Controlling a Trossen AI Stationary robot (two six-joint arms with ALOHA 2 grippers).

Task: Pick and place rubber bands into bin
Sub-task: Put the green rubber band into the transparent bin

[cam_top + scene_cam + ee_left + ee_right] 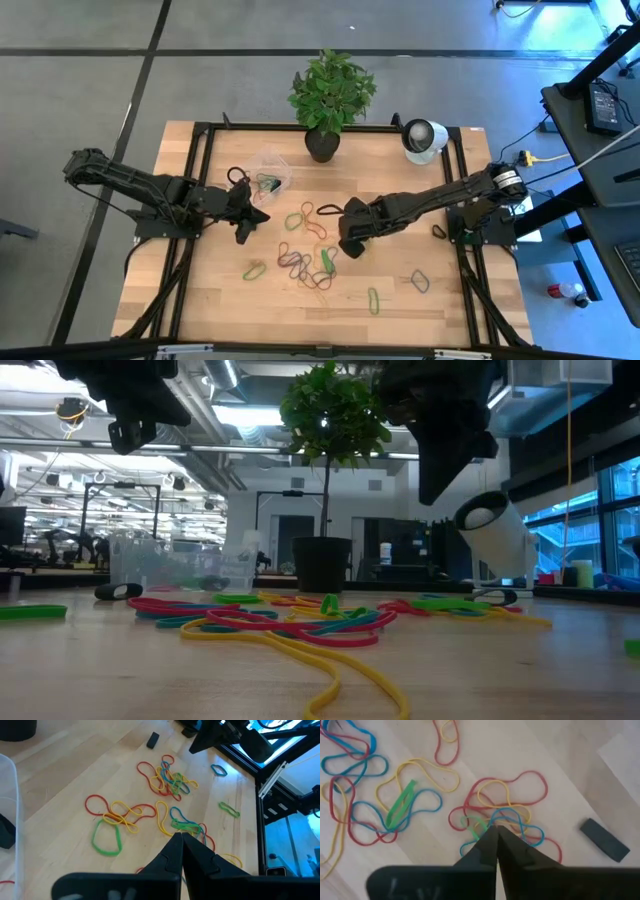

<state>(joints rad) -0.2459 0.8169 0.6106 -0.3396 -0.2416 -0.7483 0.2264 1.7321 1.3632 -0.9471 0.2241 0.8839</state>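
A robotics lab or open workshop hall; the low view looks past the wooden table (200, 290) into a wide room with exposed ducts (215, 385) and strip lights on the ceiling at upper left, more benches and rigs at far left, big windows (620, 510) at right; the high view shows grey floor (80, 80) with dark seams, cabled equipment (605, 105) at upper right

I see the rubber bands (305, 262), thin red, green, yellow and blue loops, lying flat and tangled across the middle of the wooden table, with the clear plastic bin (270, 170) sitting upright at about eleven o'clock from them.
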